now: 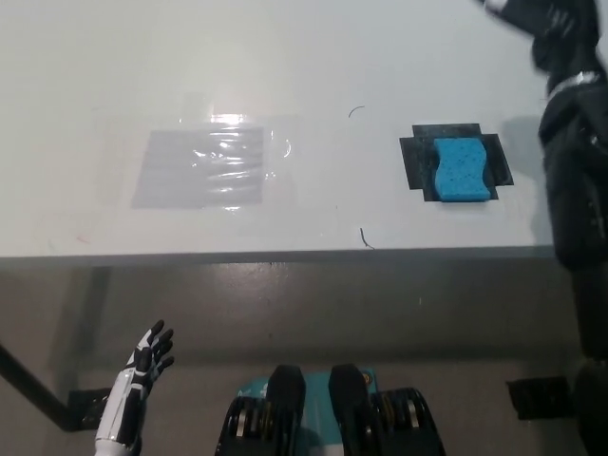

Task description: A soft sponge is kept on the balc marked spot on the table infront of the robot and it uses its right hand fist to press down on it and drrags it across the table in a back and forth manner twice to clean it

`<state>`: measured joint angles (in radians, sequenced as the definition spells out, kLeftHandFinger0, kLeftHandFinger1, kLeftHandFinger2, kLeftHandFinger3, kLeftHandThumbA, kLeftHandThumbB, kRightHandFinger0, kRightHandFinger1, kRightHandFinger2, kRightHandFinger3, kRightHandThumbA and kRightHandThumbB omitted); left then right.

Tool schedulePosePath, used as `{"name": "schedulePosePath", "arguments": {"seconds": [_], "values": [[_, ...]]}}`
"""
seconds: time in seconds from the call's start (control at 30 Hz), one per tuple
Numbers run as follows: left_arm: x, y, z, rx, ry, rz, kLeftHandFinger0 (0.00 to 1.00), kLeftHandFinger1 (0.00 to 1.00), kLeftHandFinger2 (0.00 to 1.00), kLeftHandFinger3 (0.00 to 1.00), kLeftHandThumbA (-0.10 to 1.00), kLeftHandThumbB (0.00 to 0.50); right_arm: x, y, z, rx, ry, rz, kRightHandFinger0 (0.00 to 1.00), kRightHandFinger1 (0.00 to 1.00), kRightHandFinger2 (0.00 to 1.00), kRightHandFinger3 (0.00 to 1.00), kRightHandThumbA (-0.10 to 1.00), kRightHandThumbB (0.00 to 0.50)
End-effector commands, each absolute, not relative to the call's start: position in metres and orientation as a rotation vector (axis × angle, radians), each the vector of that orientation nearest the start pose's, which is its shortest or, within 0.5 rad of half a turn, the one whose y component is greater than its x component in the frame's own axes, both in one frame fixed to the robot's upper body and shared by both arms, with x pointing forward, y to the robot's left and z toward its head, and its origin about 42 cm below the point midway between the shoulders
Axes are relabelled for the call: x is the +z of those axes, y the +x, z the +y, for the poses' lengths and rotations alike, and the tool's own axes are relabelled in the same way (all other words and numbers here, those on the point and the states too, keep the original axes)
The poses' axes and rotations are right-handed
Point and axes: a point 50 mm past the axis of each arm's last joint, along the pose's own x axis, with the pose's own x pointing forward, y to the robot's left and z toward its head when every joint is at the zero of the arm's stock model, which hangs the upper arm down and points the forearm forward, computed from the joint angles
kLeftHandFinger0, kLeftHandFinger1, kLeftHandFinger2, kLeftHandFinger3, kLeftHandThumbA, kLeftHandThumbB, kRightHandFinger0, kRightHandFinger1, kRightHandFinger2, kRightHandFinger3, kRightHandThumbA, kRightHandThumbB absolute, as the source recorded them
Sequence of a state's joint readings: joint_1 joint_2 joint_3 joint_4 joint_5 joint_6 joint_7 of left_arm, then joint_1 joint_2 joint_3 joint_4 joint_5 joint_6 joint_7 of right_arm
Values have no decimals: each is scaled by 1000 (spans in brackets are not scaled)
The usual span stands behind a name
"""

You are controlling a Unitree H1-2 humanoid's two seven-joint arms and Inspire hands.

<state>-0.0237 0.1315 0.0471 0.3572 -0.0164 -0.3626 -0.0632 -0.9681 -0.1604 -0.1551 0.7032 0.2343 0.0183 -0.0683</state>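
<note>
Sponge [464, 170] on black mark [415, 161] – white table [285, 66]; right hand [541, 19] raised, grip unclear.

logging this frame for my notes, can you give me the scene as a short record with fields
sponge: blue soft sponge, lying on the black marked spot, untouched
table: white table
patch: shiny clear plastic sheet flat on table, left of sponge
right hand: black right hand raised at top right corner, beyond the sponge, partly cut off
left hand: white left hand resting low, below table edge, fingers apart
</note>
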Motion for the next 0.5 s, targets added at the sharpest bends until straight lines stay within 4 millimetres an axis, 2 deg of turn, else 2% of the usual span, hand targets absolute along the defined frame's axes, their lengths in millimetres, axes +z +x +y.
{"name": "schedulePosePath", "arguments": {"seconds": [0.0,0.03,0.07,0.1,0.17,0.2,0.27,0.3,0.37,0.4,0.47], "values": [[47,274,282,-39,154,-121,1000,1000,1000,1000,1000,498,322,584,-197,-110,151,-248,0,0,0,0,1000,138],[47,275,282,-40,155,-124,1000,1000,1000,1000,1000,497,307,584,-196,-115,178,-204,0,0,0,0,1000,139],[47,274,283,-38,157,-125,1000,1000,1000,1000,1000,493,297,583,-195,-122,186,-169,0,0,46,0,1000,157],[46,272,284,-33,159,-125,1000,1000,1000,1000,1000,478,277,579,-193,-132,200,-108,0,0,128,52,1000,169],[46,270,286,-31,149,-114,1000,1000,1000,1000,1000,472,257,575,-193,-124,238,-60,0,0,186,136,1000,275],[46,270,286,-30,152,-113,1000,1000,1000,1000,1000,471,249,573,-193,-124,256,-43,0,0,126,132,1000,294],[46,272,287,-40,154,-114,1000,1000,1000,1000,1000,472,232,568,-194,-124,278,6,0,0,130,155,1000,218],[47,272,286,-46,163,-120,1000,1000,1000,1000,1000,496,221,565,-193,-122,265,30,0,0,162,177,1000,222],[48,273,285,-53,169,-125,1000,1000,1000,1000,1000,500,214,563,-191,-124,261,54,0,0,144,171,1000,215],[48,273,285,-54,166,-122,1000,1000,1000,1000,1000,488,208,560,-190,-123,259,69,0,0,149,177,1000,196],[47,271,284,-57,167,-120,1000,1000,1000,1000,1000,490,192,554,-186,-120,243,108,0,0,164,204,1000,191]]}}
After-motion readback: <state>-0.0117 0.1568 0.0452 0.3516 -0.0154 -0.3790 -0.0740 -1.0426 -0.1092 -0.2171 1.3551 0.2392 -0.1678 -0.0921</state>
